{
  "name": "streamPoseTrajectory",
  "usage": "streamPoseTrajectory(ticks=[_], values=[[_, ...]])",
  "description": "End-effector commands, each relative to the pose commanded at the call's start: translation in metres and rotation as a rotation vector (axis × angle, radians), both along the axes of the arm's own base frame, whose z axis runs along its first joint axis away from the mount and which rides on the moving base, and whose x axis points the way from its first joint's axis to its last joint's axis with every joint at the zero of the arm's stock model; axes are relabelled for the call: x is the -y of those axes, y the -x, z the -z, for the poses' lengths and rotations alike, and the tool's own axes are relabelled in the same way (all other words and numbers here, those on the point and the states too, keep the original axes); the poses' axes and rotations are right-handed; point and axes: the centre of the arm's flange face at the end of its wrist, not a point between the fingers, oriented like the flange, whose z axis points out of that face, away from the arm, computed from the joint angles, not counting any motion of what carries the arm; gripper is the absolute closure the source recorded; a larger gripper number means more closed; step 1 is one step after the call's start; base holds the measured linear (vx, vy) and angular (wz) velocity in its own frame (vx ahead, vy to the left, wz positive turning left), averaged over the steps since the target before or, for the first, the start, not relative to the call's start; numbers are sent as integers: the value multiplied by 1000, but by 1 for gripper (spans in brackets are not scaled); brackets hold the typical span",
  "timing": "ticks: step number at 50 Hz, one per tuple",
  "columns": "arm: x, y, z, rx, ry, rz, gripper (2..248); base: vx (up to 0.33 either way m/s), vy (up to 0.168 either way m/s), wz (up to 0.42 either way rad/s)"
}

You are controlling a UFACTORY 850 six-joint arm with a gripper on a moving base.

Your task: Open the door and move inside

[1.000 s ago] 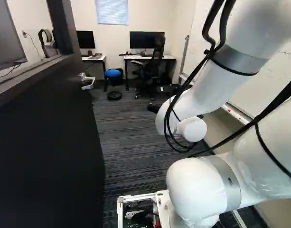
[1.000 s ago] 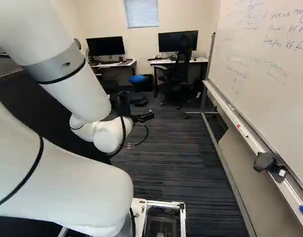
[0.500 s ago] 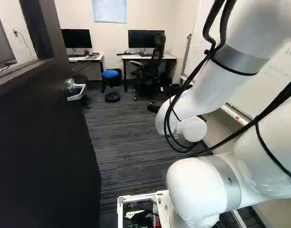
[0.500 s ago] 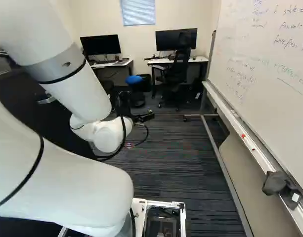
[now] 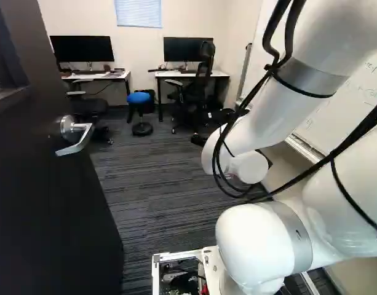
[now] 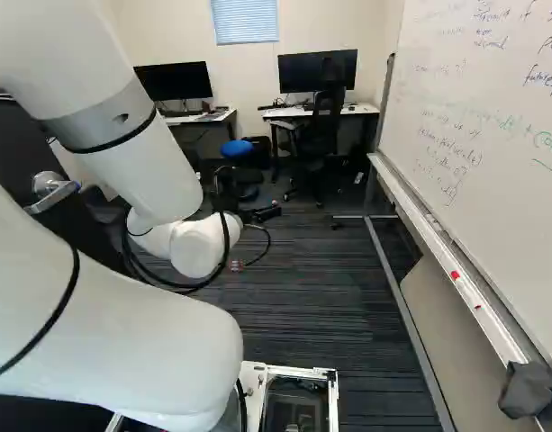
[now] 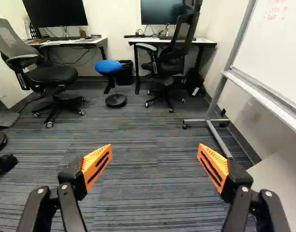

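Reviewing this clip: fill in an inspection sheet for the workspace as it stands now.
Surface: dark striped carpet.
Job's things: door standing open at the left of the left base view; its lever handle is free of the gripper.
Clutter: blue-topped stool and black bin by the desks; dark grey item at the whiteboard's tray, unclear what.
Gripper: open, nothing between its fingers.
Cables: black cables strapped along the arm, looping loosely near the wrist.
Surroundings: two monitors, office chairs, whiteboard with writing.
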Motion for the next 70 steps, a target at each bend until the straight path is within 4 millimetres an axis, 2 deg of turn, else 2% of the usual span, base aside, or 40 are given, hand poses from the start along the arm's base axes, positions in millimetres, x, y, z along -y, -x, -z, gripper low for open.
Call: streamPoseTrajectory(ticks=[40, 70], values=[[0, 0, 0, 0, 0, 0, 3, 212, -15, -15], [0, 0, 0, 0, 0, 0, 3, 148, 2, -4]])
